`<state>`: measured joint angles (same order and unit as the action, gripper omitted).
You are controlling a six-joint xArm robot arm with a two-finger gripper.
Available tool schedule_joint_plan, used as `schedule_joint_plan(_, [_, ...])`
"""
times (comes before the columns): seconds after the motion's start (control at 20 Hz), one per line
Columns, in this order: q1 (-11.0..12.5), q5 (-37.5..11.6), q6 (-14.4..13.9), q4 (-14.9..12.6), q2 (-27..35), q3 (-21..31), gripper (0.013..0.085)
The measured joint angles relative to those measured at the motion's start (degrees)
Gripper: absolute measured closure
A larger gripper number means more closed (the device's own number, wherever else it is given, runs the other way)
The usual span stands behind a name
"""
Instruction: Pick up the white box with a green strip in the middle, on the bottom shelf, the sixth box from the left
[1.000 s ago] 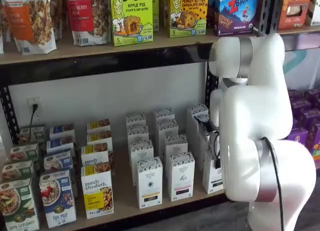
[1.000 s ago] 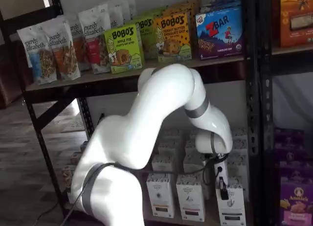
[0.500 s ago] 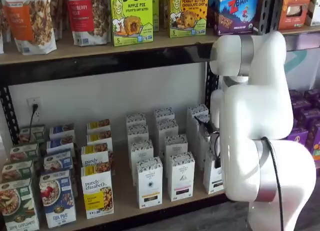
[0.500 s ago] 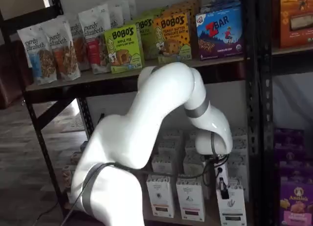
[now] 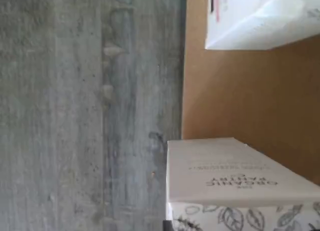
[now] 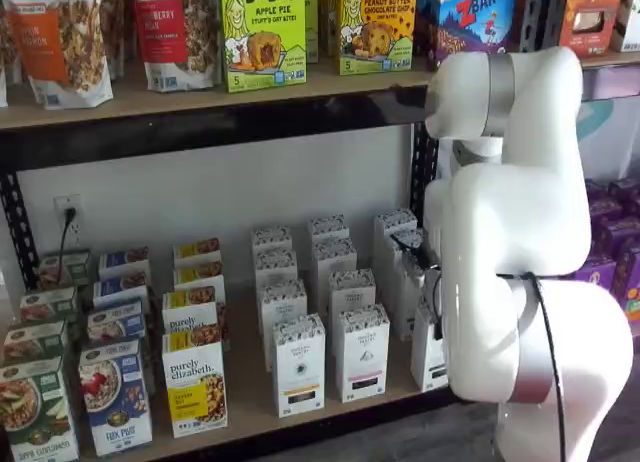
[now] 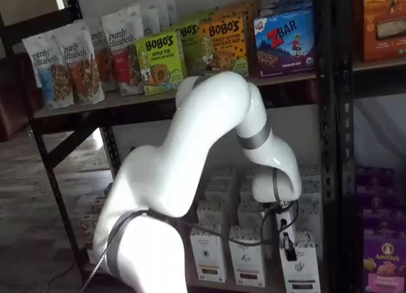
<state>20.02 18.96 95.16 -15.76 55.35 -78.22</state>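
Note:
The white box [image 7: 301, 266] stands at the right end of the bottom shelf [image 6: 250, 387], with a speckled band at its top and a small logo on its front. In a shelf view it [image 6: 427, 357] is half hidden behind my white arm. My gripper [image 7: 288, 246] is shut on its upper part, with one black finger lying down its front. The gripper's fingers [image 6: 436, 320] show dark against the box's side. In the wrist view the box [image 5: 235, 171] is close to the camera and juts slightly past the wooden board's [image 5: 240, 96] front edge.
Similar white cartons [image 6: 299, 364] [image 6: 361, 352] stand in rows left of the held box, with granola boxes [image 6: 194, 379] further left. A black rack post [image 7: 330, 147] stands right of the box, purple boxes [image 7: 384, 258] beyond it. Granola pouches, Bobo's boxes [image 6: 262, 32] and Zbar boxes fill the shelf above. Grey floor [image 5: 75, 116] lies below.
My arm's upper joints have risen a little. The white box has shifted slightly to the right with the gripper on it.

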Motion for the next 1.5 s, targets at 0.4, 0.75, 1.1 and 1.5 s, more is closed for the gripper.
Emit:
schedule_joint_plan(0.4, [0.5,-0.4,0.9,0.6,-8.2,9.4,0.0490])
schedule_joint_plan(0.75, [-0.7,0.5,4.2,5.2,-17.0,17.6,0.0490])
schedule_joint_plan(1.1, [-1.6,1.1,-1.5,0.1,-27.6,27.7,0.0490])
schedule_joint_plan(1.5, [-2.7,3.8,-5.2,-3.3,-42.3,38.1,0.0490])
